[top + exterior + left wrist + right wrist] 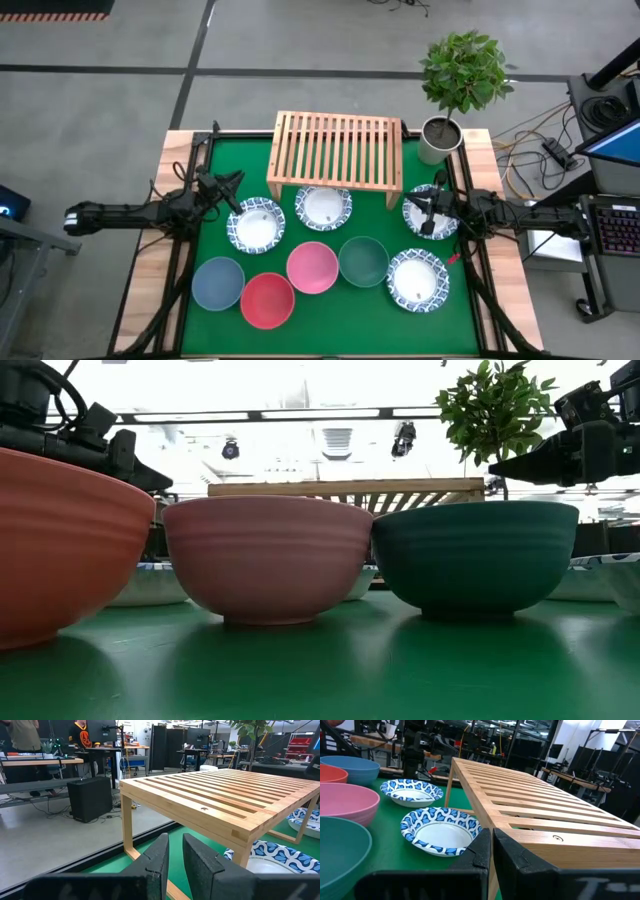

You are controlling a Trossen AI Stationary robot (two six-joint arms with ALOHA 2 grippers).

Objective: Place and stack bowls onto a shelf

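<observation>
Shelf stands at the back middle of the green worktop, slatted top bare, no bowl on it. All eight bowls sit on the worktop.

Back row, just in front of the shelf: patterned bowl toward the left, second patterned bowl at the middle partly under the shelf's front edge, third patterned bowl by the shelf's right leg, partly covered by the right arm. Fourth patterned bowl sits near the front right corner.

Front row, left to right: blue-grey bowl, red bowl, pink bowl, green bowl. Red and pink touch or nearly so; pink and green are just beside each other.

Left gripper hovers near the left edge, beside the shelf's left end and above the first patterned bowl; fingers a narrow slit apart, holding nothing.

Right gripper hovers by the shelf's right front corner over the third patterned bowl; fingers pressed together, empty.

Potted plant stands at the back right corner.
</observation>
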